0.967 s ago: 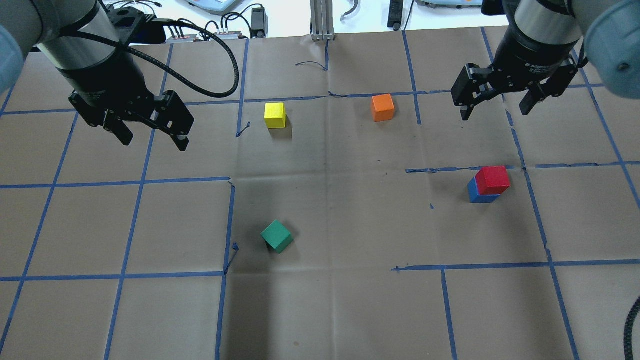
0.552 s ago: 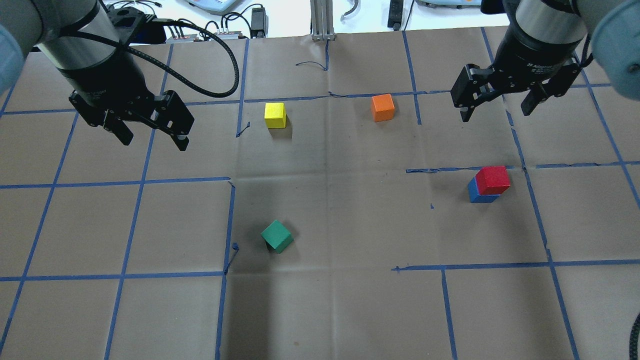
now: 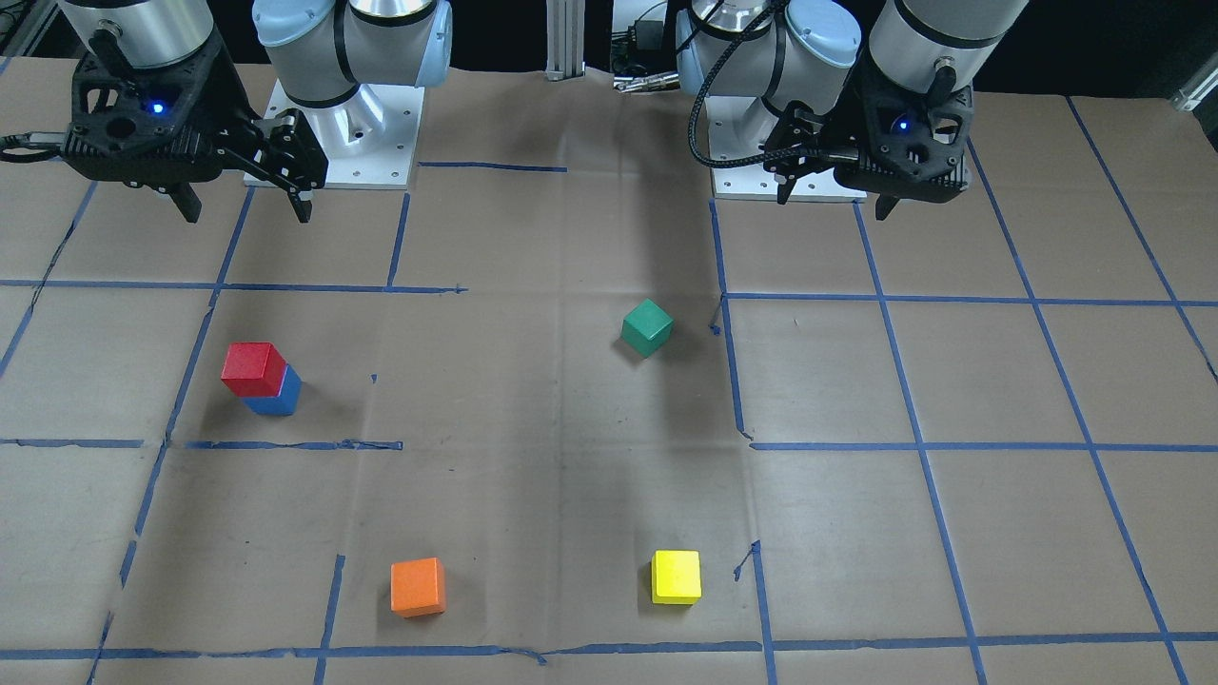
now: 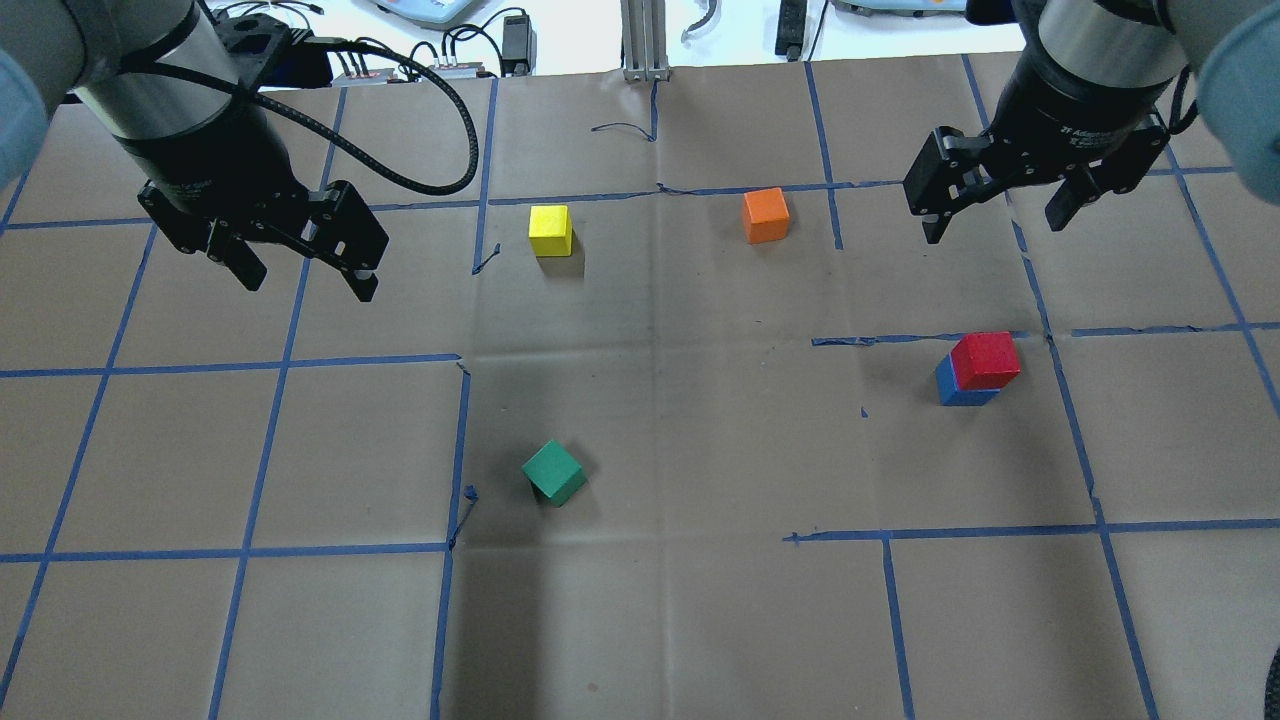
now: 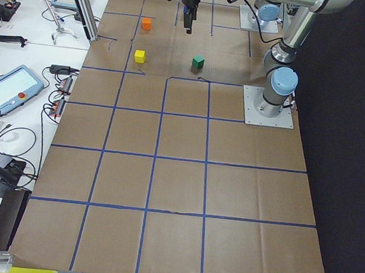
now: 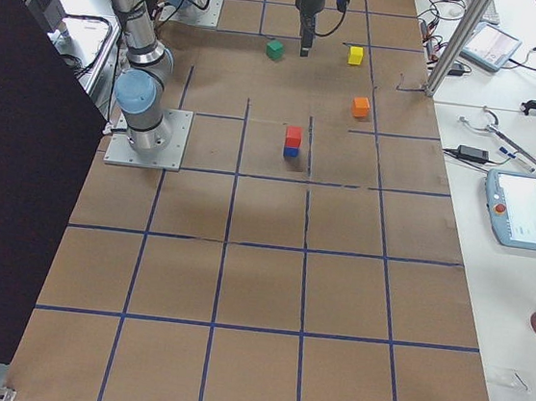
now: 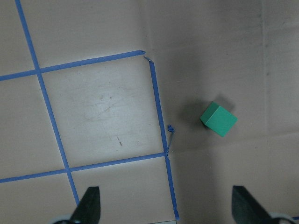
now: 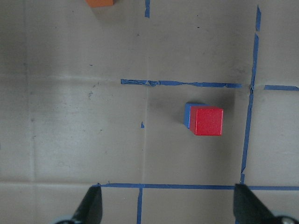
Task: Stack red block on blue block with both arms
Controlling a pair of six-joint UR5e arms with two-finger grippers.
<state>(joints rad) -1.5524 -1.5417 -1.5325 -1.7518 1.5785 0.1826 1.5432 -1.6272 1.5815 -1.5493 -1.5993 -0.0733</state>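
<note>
The red block [image 4: 985,360] sat slightly offset atop the blue block [image 4: 944,383] on the worktop [image 4: 700,620], the left end effector [image 4: 307,282] and right end effector [image 4: 994,225] hung empty with jaws apart, and stacking was judged complete, needing only parking.

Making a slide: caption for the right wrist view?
Red block stacked on blue block, right gripper open and clear of both.

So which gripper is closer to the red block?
Right. The right gripper hangs up near the red block; the left gripper is far across the table.
</note>
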